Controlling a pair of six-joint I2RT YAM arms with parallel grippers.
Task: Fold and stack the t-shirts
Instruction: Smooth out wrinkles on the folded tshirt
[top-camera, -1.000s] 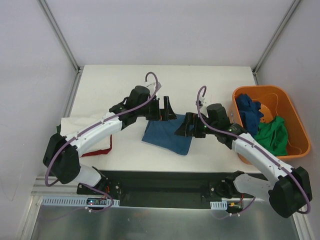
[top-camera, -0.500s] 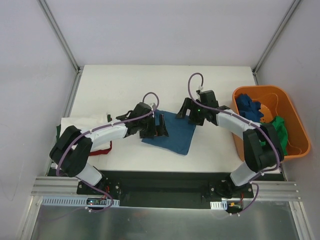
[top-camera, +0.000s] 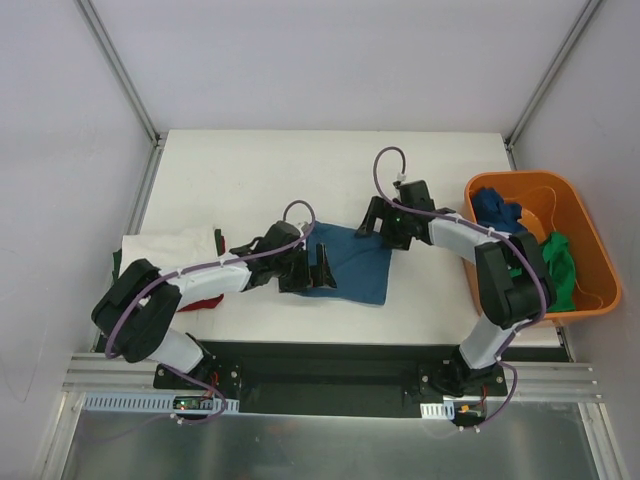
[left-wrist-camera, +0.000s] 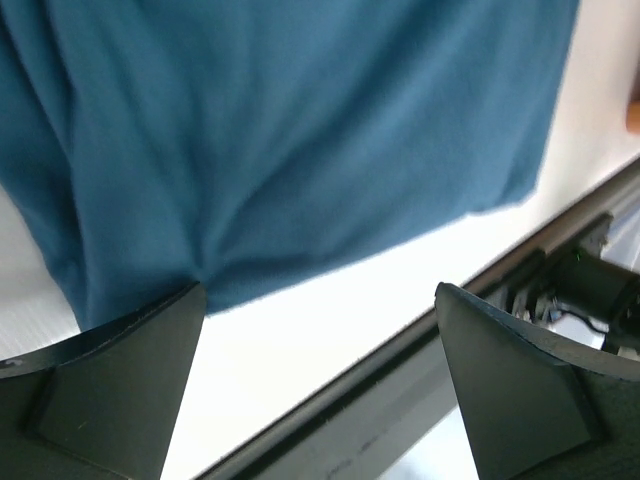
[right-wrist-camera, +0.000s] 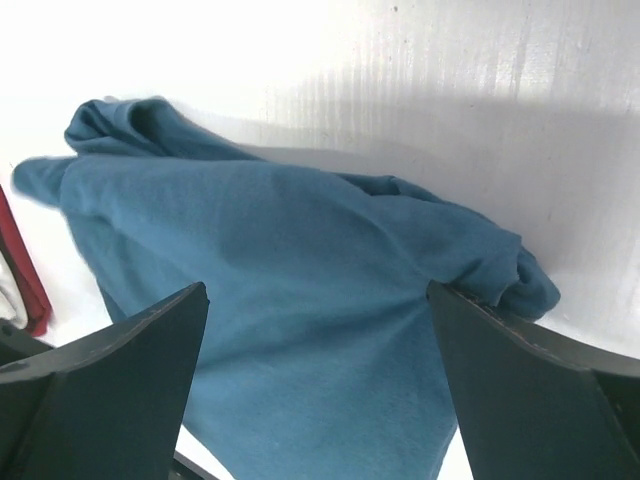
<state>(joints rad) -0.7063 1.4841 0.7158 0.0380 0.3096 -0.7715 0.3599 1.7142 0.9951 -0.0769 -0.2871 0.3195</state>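
A blue t-shirt (top-camera: 352, 266) lies folded flat on the white table, near the front edge. My left gripper (top-camera: 318, 272) is open at the shirt's near-left edge. In the left wrist view the shirt (left-wrist-camera: 290, 140) fills the top, and the left fingertip (left-wrist-camera: 150, 340) touches its hem; the gripper (left-wrist-camera: 320, 335) holds nothing. My right gripper (top-camera: 372, 226) is open over the shirt's far right corner. In the right wrist view it (right-wrist-camera: 320, 340) straddles the shirt (right-wrist-camera: 300, 300) without pinching it.
An orange basket (top-camera: 520, 180) at the right holds a dark blue shirt (top-camera: 497, 215) and a green shirt (top-camera: 555, 268). A white shirt (top-camera: 165, 250) lies at the left over a red one (top-camera: 205, 300). The table's front edge and metal rail (left-wrist-camera: 420, 340) run just below the blue shirt.
My left gripper has swung from the shirt's far edge to its near-left edge. My right gripper has moved from the shirt's right side to its far right corner. The shirt lies flatter.
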